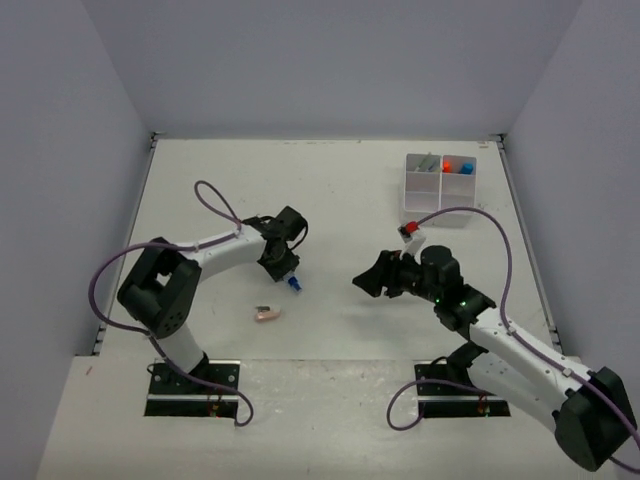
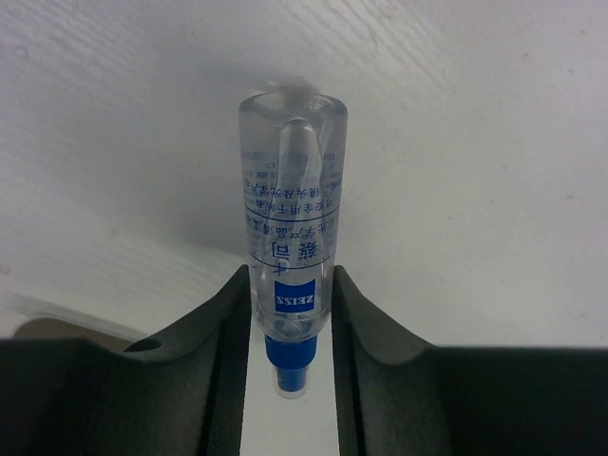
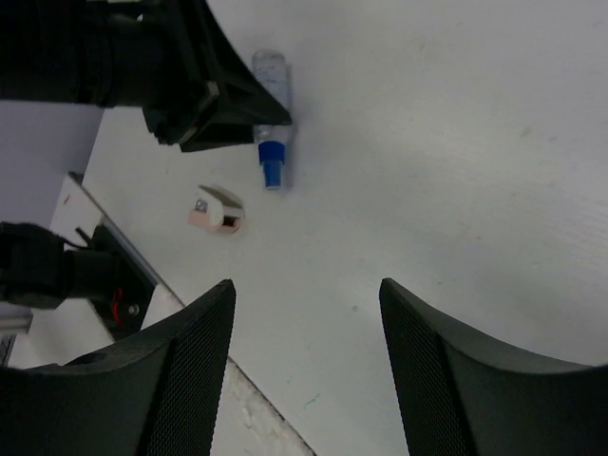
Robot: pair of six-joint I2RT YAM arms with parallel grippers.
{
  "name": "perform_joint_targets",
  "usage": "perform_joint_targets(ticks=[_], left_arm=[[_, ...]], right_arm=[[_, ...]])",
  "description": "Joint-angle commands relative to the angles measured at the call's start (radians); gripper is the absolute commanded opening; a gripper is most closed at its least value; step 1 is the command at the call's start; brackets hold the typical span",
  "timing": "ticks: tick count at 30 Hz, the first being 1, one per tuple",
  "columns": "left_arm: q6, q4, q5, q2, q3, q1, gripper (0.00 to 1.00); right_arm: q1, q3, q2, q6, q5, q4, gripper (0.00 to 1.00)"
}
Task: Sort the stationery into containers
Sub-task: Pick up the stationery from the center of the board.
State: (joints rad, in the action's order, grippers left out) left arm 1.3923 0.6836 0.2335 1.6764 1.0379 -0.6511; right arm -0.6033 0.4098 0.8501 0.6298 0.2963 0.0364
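- Starting nearest our bases, we find a small pink piece [image 1: 267, 314] lying loose on the surface [image 1: 350, 190], near the left arm's working end but apart from it, not yet sorted.
- Just beyond it, our left fingers [image 1: 287, 272] are clamped on a small clear bottle [image 2: 290, 190] with a blue cap. In the left wrist view both inner faces press against its sides at the cap end, and the clear body sticks out past the tips.
- The bottle sits left of the middle of the surface, well apart from the containers. In the right wrist view it seems to lie flat with its shadow tight beneath it, so we judge it gripped but not yet raised.
- To its right, our right fingers [image 1: 372, 272] stand apart with nothing between them, hanging over bare surface and facing the bottle.
- Farthest off, at the far right, stands the white organiser box [image 1: 421, 205]. One far compartment holds orange and blue items and its neighbour greyish ones, while the nearer compartments look bare.
- We judge the step in hand to be picking up the bottle. The next move calls for a clean lift, then a carry toward the far right.
- The hold sits toward one end, so the bottle may tip as it rises. Our right arm also lies across the direct route, so the path must go round it or end in a handover.
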Motion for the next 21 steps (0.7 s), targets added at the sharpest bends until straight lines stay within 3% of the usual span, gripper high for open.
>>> perform_joint_targets(ticks=[1,6,15,17,20,21], left_arm=[[0.157,-0.077,-0.082,-0.204,-0.021,-0.027,0.00],[0.287,-0.148,-0.160,-0.345,-0.075,-0.056,0.00],[0.330,-0.220,-0.225,-0.396,-0.082,-0.116,0.00],[0.330,-0.224,-0.226,-0.407,-0.086,-0.119,0.00],[0.336,-0.237,-0.224,-0.429,-0.093,-0.120,0.00],[0.336,-0.237,-0.223,-0.435,-0.093,-0.121,0.00]], right_arm=[[-0.180,-0.009,0.057,0.047,-0.131,0.290,0.65],[-0.298,0.039,0.147,0.076,-0.325,0.375,0.65],[-0.339,0.172,0.282,0.076,-0.416,0.390,0.57],[-0.340,0.192,0.289,0.073,-0.427,0.375,0.53],[-0.340,0.213,0.309,0.070,-0.443,0.352,0.33],[-0.340,0.215,0.313,0.071,-0.444,0.350,0.32]])
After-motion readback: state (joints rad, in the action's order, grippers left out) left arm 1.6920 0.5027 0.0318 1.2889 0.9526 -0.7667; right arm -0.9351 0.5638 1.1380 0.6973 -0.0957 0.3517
